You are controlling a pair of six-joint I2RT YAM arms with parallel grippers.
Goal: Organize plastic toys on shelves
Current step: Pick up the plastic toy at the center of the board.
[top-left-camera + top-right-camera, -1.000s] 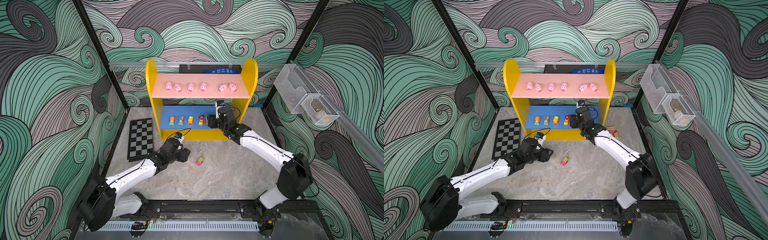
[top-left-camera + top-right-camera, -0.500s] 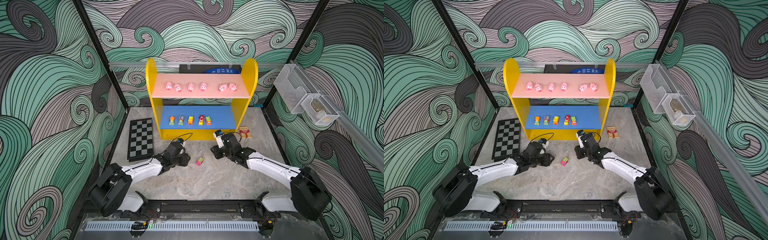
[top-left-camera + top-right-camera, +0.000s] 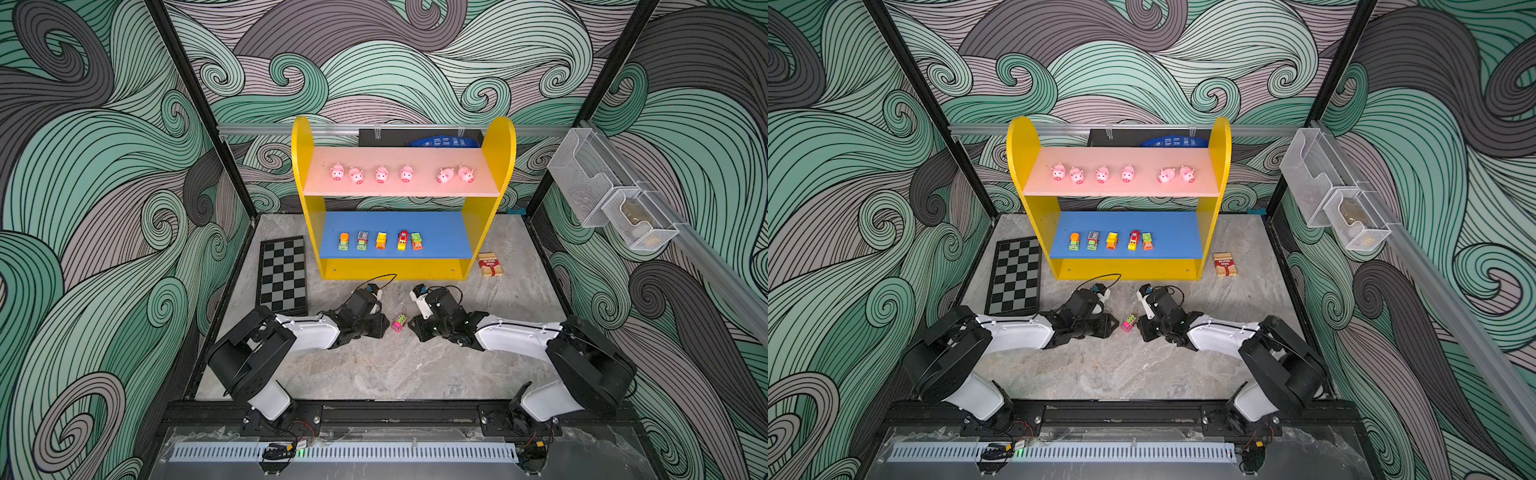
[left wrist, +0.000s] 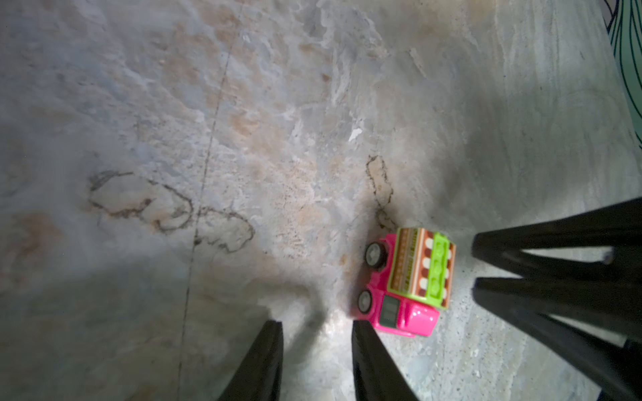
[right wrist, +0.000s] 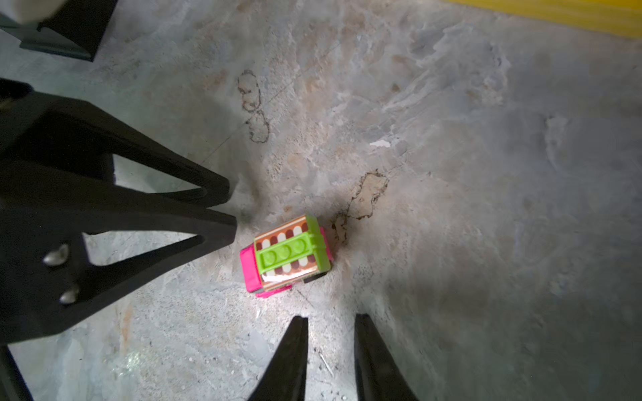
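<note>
A pink toy truck [image 3: 399, 323] with a green and brown load stands on the stone floor in front of the shelves [image 3: 302, 166]. My left gripper [image 3: 384, 328] lies low just left of it, and my right gripper [image 3: 411, 326] just right of it. In the left wrist view, the left gripper [image 4: 317, 326] has a narrow gap with nothing in it, and the truck [image 4: 406, 281] sits beside one finger. The right gripper [image 5: 330, 319] is also slightly open and empty, a little short of the truck [image 5: 286, 257]. Several pink pigs [image 3: 381, 174] stand on the upper pink board. Several small vehicles [image 3: 381, 241] line the blue board [image 3: 444, 237].
A grey-black checkerboard [image 3: 282, 274] lies on the floor left of the shelves. A red-and-tan card box [image 3: 489, 264] lies at their right foot. Wire mesh baskets [image 3: 602, 195] hang on the right wall. Both arms' bases stand at the near edge.
My right gripper left a vehicle on the blue board and came down to the floor right of the pink truck. My left gripper moved in closer to the truck. Both jaws have narrowed.
</note>
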